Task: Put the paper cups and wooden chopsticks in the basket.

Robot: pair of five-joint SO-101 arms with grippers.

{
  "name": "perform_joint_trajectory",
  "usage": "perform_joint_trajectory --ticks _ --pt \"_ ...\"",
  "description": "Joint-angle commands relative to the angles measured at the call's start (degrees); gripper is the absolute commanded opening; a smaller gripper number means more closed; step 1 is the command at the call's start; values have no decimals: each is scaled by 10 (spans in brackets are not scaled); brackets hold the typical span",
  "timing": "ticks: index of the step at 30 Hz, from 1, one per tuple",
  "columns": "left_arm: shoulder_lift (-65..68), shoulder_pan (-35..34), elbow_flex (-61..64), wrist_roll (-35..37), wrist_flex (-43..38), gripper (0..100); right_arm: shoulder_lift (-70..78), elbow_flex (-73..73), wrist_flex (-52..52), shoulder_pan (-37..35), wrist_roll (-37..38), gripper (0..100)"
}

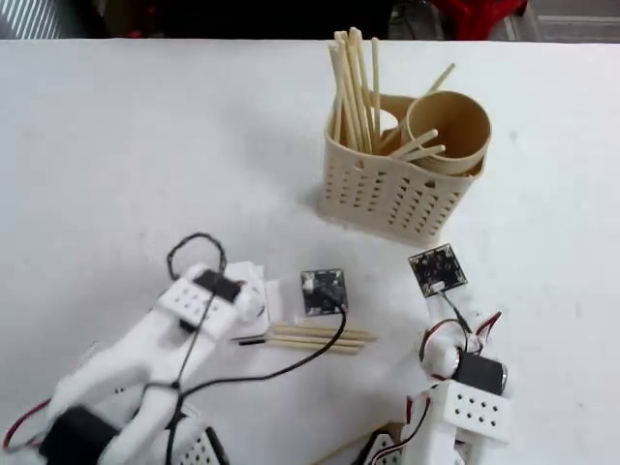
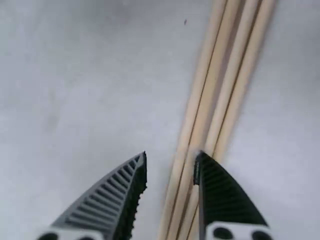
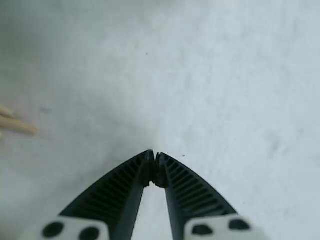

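Several wooden chopsticks (image 1: 320,337) lie in a bundle on the white table, near the front. My left gripper (image 2: 170,161) is open and low over the bundle (image 2: 220,100), with one finger (image 2: 215,195) resting over the sticks and the other (image 2: 120,195) beside them. The cream perforated basket (image 1: 387,199) stands farther back. It holds a paper cup (image 1: 448,131) and upright chopsticks (image 1: 354,87). My right gripper (image 3: 154,159) is shut and holds nothing, just above bare table, with chopstick tips (image 3: 17,126) off to its side.
The right arm (image 1: 460,392) sits at the front right of the table, the left arm (image 1: 145,368) at the front left. Black cables (image 1: 194,252) loop near the left arm. Open white table stretches to the left of the basket.
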Motion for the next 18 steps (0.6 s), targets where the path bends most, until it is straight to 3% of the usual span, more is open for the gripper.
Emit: perform_joint_trajectory --ticks 1,9,18 --pt "110 -7 -75 10 -6 172 -56 12 11 7 4 17" --pt "223 -8 -184 38 62 162 -159 40 55 -7 4 18" --pt "289 -11 -269 91 88 97 -104 29 35 -6 6 18"
